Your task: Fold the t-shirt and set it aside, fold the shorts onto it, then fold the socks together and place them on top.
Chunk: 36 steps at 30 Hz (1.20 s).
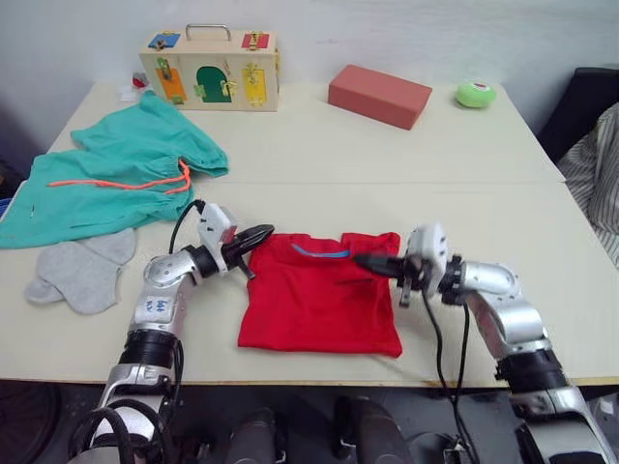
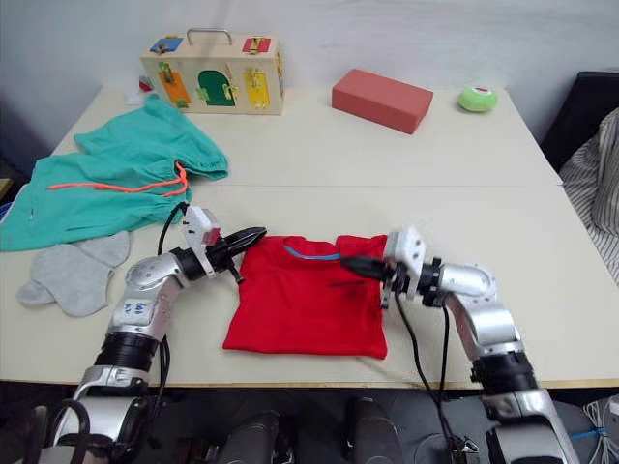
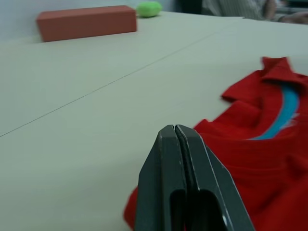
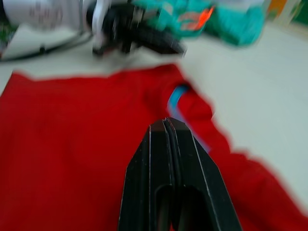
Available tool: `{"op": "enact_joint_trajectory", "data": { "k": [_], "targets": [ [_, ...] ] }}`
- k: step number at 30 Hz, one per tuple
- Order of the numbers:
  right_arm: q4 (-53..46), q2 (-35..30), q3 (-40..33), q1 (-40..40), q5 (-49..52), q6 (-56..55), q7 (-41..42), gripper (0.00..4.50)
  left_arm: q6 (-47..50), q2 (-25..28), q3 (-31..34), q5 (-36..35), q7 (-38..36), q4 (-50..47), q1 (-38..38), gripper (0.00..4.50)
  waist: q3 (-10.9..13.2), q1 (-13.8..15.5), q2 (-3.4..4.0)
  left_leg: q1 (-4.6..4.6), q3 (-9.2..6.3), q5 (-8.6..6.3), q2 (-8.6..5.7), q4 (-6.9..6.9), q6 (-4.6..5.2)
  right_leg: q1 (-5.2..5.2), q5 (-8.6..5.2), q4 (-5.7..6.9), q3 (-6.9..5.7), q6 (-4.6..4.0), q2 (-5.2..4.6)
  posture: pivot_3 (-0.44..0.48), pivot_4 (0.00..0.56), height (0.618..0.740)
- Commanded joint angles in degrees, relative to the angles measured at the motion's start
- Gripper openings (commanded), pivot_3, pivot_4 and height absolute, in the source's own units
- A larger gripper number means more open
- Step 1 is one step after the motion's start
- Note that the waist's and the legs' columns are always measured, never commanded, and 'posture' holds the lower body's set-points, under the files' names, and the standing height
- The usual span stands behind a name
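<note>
The t-shirt (image 1: 321,295), lying partly folded on the surface nearer the robot than the shorts (image 1: 114,174), looks light and limp, best pinched at its collar-edge corners, where the left gripper (image 1: 253,237) and right gripper (image 1: 371,261) sit closed, holding nothing visible

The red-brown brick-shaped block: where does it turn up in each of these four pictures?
Left eye view: rigid red-brown brick-shaped block at the table's far edge, right of centre.
Right eye view: same place.
Left wrist view: far across the table, ahead of that hand's fingers.
Right wrist view: I cannot find it.
Shared landmark: the small round green object beside the block, also seen from the left wrist.
</note>
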Motion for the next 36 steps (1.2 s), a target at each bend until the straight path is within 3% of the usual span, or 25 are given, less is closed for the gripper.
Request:
{"op": "enact_joint_trajectory", "data": {
  "k": [1,6,13,18,24,28,30,36],
  "targets": [
    [1.4,1.2,0.6,-1.5,-4.9,-3.2,-4.1,0.00,0.2,0.9,-3.2,0.9,-4.0,-4.0,0.9,0.02,0.0,0.0,0.00,0.01,0.02,0.01,-0.01,0.01,-0.01,-0.01,0.00,0.00,0.03,0.00,0.00,0.000,0.150,0.740],
    [14.0,6.0,-1.5,-6.7,-9.1,-7.6,-13.0,0.00,-1.1,-1.7,-7.4,6.9,-0.3,0.0,-1.1,0.02,0.0,0.0,0.00,0.06,0.04,0.03,-0.02,0.10,-0.05,-0.01,0.00,-0.02,0.07,0.00,0.00,0.000,0.150,0.740],
    [23.1,10.5,-3.9,-11.9,-10.9,-6.2,-22.8,0.00,-3.3,-5.8,-3.1,10.1,14.9,7.9,-4.5,0.02,0.0,0.0,0.00,0.03,0.03,0.04,-0.02,0.11,-0.01,0.00,0.00,0.03,0.07,0.00,-0.02,0.000,0.150,0.740],
    [24.7,11.4,-5.3,-12.9,-11.9,-3.8,-28.4,0.00,-3.7,-6.8,-0.7,10.1,20.5,8.7,-4.1,0.02,0.0,-0.1,0.00,0.03,0.02,0.04,0.04,0.08,-0.02,-0.01,0.00,0.18,0.06,0.00,0.00,0.000,0.150,0.740],
    [16.8,11.5,-8.0,-11.3,-4.9,-1.7,-23.5,0.00,-4.1,-6.1,0.7,7.4,17.7,5.6,-3.0,0.02,0.0,0.0,0.00,0.02,0.03,0.04,0.04,0.06,-0.02,-0.01,0.00,0.17,0.06,0.00,0.00,0.000,0.150,0.740],
    [5.9,10.8,-5.2,-9.2,-1.3,1.7,-16.7,0.00,-0.3,-4.6,1.0,-2.4,4.7,-4.8,0.2,0.02,0.0,-0.2,0.01,0.00,0.04,0.04,0.05,-0.10,-0.03,-0.05,0.00,0.06,0.06,0.00,0.02,0.000,0.150,0.740],
    [4.1,11.3,-2.8,-9.2,-3.1,3.7,-16.9,0.00,1.0,-3.7,-1.1,-1.4,2.8,-6.9,1.0,0.02,0.0,-0.1,0.01,0.01,0.04,0.04,0.07,-0.13,-0.05,-0.06,0.00,0.03,0.06,0.00,0.04,0.000,0.150,0.740],
    [7.4,14.3,2.0,-9.6,-10.1,5.4,-22.1,0.00,2.9,-5.9,-5.9,5.6,7.6,-4.0,0.4,0.02,0.0,0.1,0.01,0.04,0.03,0.05,-0.01,-0.08,-0.05,-0.01,0.00,0.03,0.06,0.00,0.01,0.000,0.150,0.740]
  ]
}}
